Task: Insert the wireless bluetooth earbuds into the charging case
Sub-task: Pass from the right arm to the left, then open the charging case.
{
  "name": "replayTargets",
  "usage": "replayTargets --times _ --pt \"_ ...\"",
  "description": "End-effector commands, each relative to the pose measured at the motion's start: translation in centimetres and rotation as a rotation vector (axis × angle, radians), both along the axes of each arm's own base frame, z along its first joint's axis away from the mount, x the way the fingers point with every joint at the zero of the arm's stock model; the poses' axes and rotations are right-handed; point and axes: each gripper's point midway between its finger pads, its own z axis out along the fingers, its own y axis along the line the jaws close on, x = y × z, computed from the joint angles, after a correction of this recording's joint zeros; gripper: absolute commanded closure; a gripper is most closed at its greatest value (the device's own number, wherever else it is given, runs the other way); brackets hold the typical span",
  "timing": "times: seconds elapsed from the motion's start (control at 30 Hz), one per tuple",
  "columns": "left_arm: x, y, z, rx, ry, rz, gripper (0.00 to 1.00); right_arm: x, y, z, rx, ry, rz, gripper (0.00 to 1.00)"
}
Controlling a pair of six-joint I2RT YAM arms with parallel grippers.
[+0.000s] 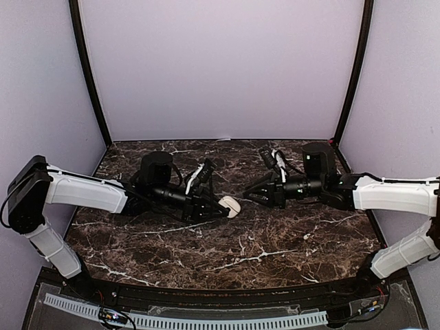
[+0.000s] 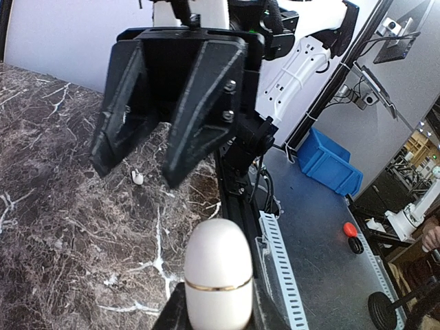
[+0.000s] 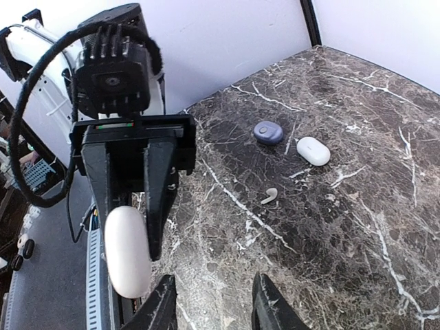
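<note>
My left gripper [image 1: 220, 207] is shut on a white oval charging case [image 1: 232, 206] with a thin gold band [image 2: 218, 283], closed and held above the marble. In the right wrist view the same case [image 3: 128, 251] shows at the left, between the left arm's black fingers. My right gripper [image 1: 251, 195] faces it from a short way off, open with nothing between its fingertips [image 3: 165, 302]. One small white earbud [image 3: 269, 196] lies on the table beyond them, and another is visible under the right gripper in the left wrist view.
A lavender rounded case [image 3: 268, 132] and a second white case [image 3: 313, 150] lie side by side farther back on the marble table [image 1: 275, 247]. Pale walls close off the back and both sides. A slotted rail [image 2: 278, 261] runs along the table's near edge.
</note>
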Motion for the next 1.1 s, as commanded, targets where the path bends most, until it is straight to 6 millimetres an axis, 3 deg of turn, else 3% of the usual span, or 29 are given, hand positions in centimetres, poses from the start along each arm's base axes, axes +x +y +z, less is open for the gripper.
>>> replayTargets --times 0.0,0.17,0.33,0.47,0.67,0.8,1.07 --pt "-1.1 0.4 1.9 -0.046 -0.048 -0.038 0.87 0.1 -0.2 1.4 0.056 -0.029 0.005 0.59" --pt "-1.0 0.3 1.8 -0.047 -0.044 -0.038 0.87 -2.4 0.8 1.8 0.099 -0.001 0.178 0.43" --pt "-0.9 0.2 1.7 -0.043 -0.039 -0.041 0.87 -3.4 1.5 1.8 0.100 -0.005 0.238 0.36" --pt "-0.9 0.0 1.7 -0.043 -0.029 -0.050 0.87 -3.0 2.0 1.2 0.069 -0.001 0.232 0.44" --pt "-1.0 -0.1 1.8 -0.045 -0.031 -0.060 0.87 -2.8 2.7 1.0 0.064 0.001 0.235 0.44" --pt "-1.2 -0.1 1.8 -0.045 -0.030 -0.076 0.87 -2.0 3.0 0.6 0.047 0.006 0.203 0.52" --pt "-2.4 0.6 2.5 -0.083 -0.058 -0.123 0.87 -0.1 1.8 -0.1 0.044 0.024 0.092 0.63"
